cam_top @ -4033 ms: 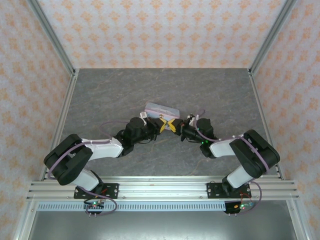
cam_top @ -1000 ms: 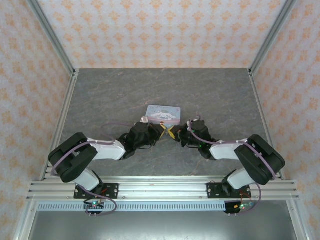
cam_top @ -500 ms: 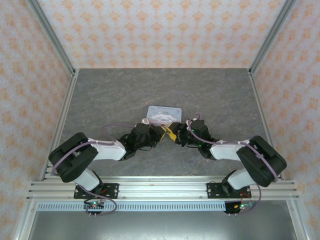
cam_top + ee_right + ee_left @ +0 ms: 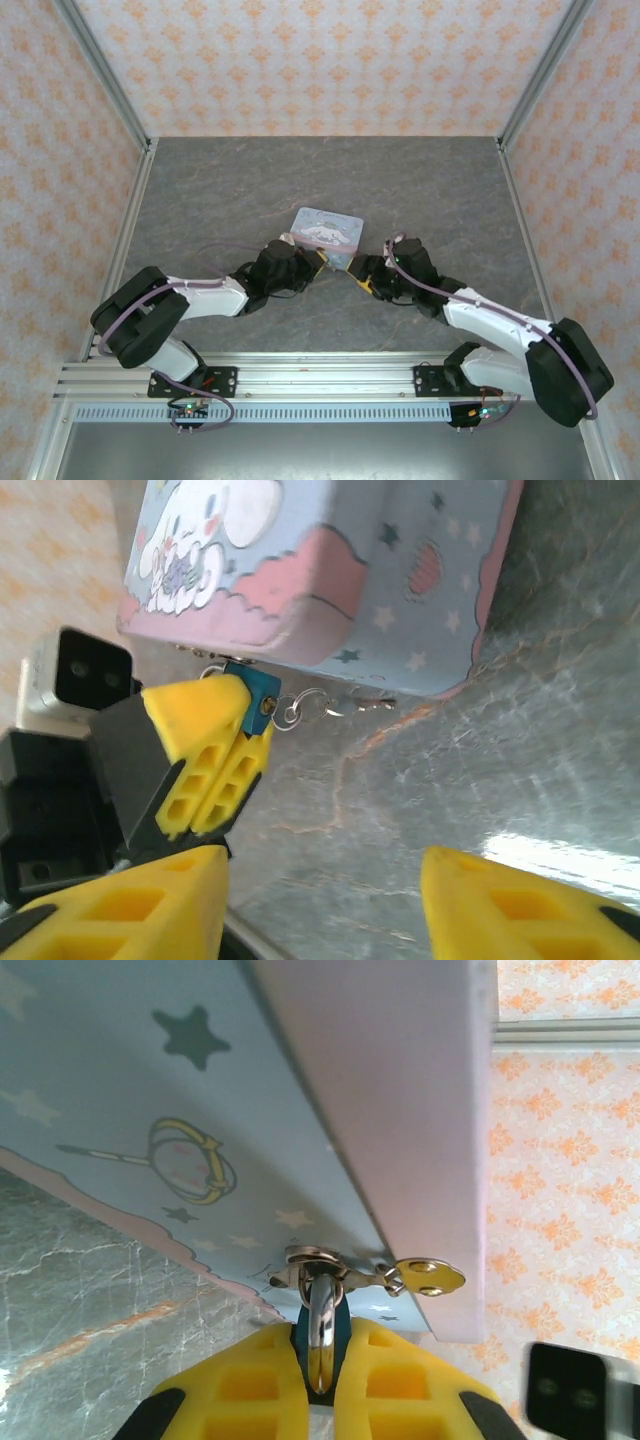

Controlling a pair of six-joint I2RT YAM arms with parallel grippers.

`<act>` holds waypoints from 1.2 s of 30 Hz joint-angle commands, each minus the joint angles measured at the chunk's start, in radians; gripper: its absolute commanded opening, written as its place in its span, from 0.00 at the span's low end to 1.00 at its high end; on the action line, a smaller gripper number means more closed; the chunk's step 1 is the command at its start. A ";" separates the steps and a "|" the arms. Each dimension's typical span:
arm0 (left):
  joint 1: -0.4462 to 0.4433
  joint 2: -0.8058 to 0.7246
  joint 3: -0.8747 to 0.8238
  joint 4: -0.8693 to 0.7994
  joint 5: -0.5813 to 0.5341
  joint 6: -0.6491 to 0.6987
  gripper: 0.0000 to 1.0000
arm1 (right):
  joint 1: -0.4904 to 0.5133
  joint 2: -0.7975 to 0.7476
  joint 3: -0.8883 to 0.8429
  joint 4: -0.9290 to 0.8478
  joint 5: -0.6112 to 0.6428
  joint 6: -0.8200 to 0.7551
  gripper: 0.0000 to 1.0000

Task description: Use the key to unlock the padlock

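Grey stone-look tabletop [image 4: 430, 190], patterned walls. Tin box [image 4: 328, 230] has its lid down and contents hidden, and sits just ahead of the left gripper [image 4: 321, 261]. That gripper is clamped on the padlock [image 4: 262, 695]. Left wrist view shows the shackle through the box hasp [image 4: 310, 1257]. Right wrist view shows the lock's blue body and the right gripper [image 4: 320, 875], fingers spread, empty.

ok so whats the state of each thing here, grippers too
padlock: clamped between the left fingers, shackle through the tin's latch; locked or not, can't tell
tin: lid shut
left gripper: shut on the padlock
right gripper: open, nothing between the fingers
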 commanded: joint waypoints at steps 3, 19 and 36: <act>0.018 -0.054 0.058 -0.069 0.057 0.070 0.00 | 0.061 0.008 0.165 -0.300 0.164 -0.466 0.43; 0.021 -0.080 0.115 -0.184 0.129 0.106 0.00 | 0.293 0.115 0.202 -0.172 0.546 -0.772 0.40; 0.020 -0.088 0.123 -0.188 0.140 0.109 0.00 | 0.339 0.304 0.277 -0.090 0.558 -0.829 0.40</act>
